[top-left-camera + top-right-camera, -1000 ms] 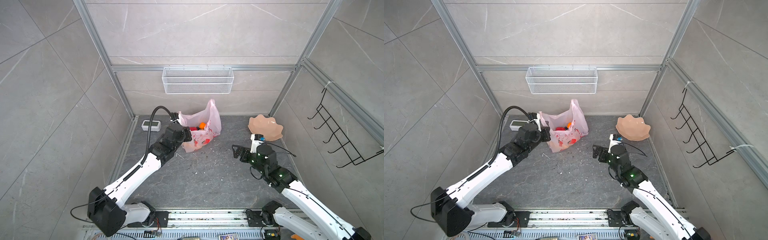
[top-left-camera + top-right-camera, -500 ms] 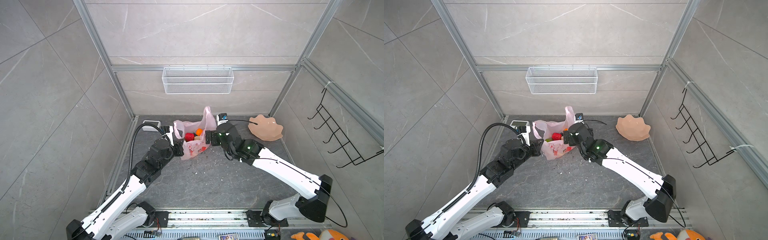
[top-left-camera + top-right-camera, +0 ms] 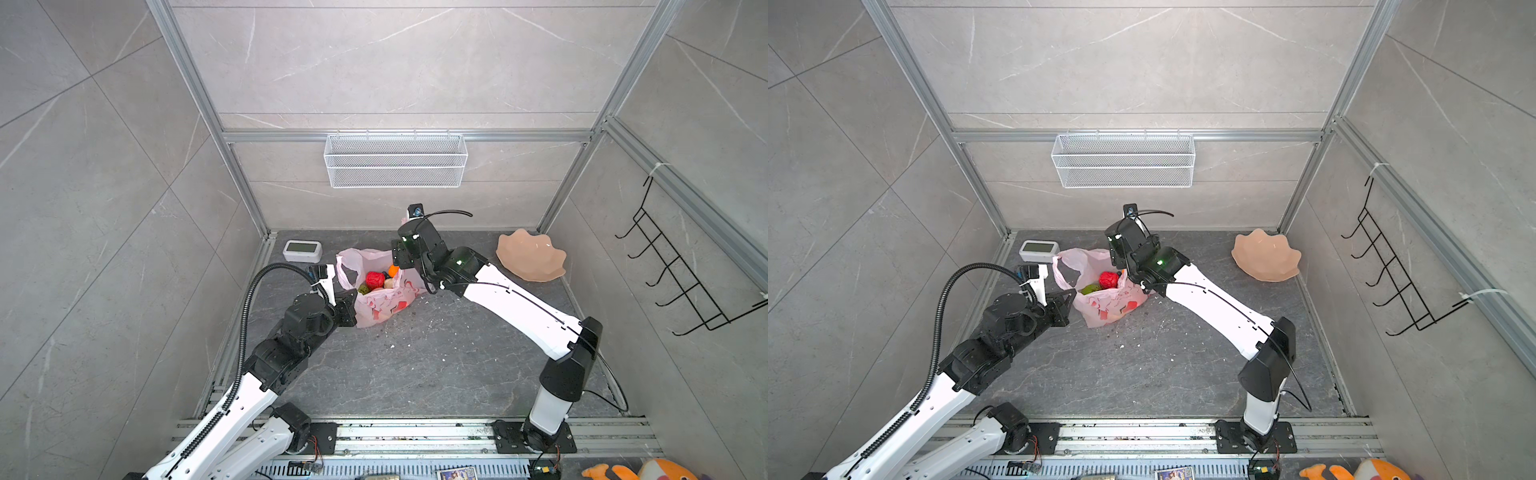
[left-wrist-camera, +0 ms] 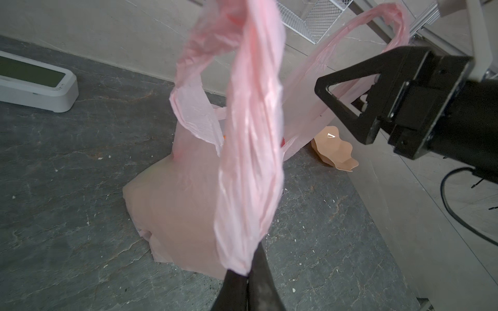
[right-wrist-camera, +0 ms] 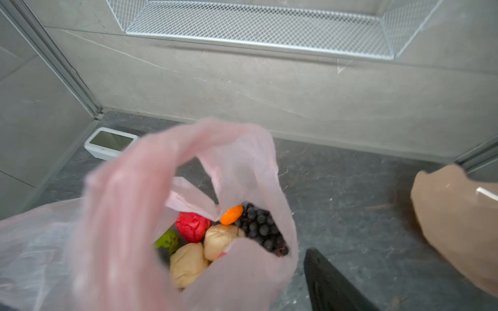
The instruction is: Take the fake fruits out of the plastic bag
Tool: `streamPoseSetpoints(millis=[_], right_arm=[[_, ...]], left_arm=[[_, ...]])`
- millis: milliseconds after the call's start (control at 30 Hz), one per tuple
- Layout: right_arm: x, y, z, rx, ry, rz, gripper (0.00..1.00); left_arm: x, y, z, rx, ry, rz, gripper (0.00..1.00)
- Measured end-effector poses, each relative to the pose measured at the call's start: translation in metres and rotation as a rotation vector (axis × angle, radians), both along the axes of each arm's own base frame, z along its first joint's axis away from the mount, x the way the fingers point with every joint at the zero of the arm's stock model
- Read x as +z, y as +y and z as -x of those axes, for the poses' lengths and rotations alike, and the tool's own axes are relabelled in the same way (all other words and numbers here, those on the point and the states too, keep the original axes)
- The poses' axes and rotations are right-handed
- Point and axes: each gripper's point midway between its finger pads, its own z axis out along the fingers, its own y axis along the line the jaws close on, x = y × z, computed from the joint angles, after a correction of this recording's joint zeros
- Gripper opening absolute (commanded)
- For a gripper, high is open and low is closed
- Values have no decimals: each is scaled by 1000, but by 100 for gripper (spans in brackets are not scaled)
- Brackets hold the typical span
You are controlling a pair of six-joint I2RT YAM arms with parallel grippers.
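The left claw [image 4: 244, 273] is clenched on 1 handle of the bag [image 3: 384, 305], the pink loop pinched between its tips in the left wrist view. Over the last second that arm has drawn back and low, tugging the handle leftward so the mouth gapes. The bag sits on the floor toward the back, between the 2 arms, with the fruits [image 5: 215, 239] inside. The right claw [image 3: 400, 261], near the dish [image 3: 532, 257] a second ago, has swung across to the bag's right rim. Only 1 finger shows clearly, so I cannot tell whether it is released or gripping. Unloading seems about to begin; nothing is out. The top views show only the apple [image 3: 1108, 279] and bits of green and orange. The right wrist view looks straight in and adds grapes [image 5: 262, 230] and 2 cream lumps [image 5: 188, 262].
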Motion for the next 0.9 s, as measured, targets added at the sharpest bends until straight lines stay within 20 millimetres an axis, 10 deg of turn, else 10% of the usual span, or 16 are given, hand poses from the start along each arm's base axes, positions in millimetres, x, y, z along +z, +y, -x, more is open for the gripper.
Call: streamPoseSetpoints(millis=[233, 400, 567, 733, 900], right_arm=[[-18, -16, -16, -34, 57, 27, 4], [-28, -34, 5, -44, 84, -8, 0], [-19, -92, 47, -119, 72, -140, 0], [0, -137, 84, -181, 15, -341, 0], [-25, -150, 104, -209, 47, -433, 0]], left_arm=[[-15, 22, 0, 101, 38, -76, 0], [-24, 30, -6, 150, 58, -113, 0], [-31, 28, -24, 163, 82, -106, 0], [-22, -2, -49, 75, 88, -32, 0], [-13, -15, -54, 24, 62, 24, 0]])
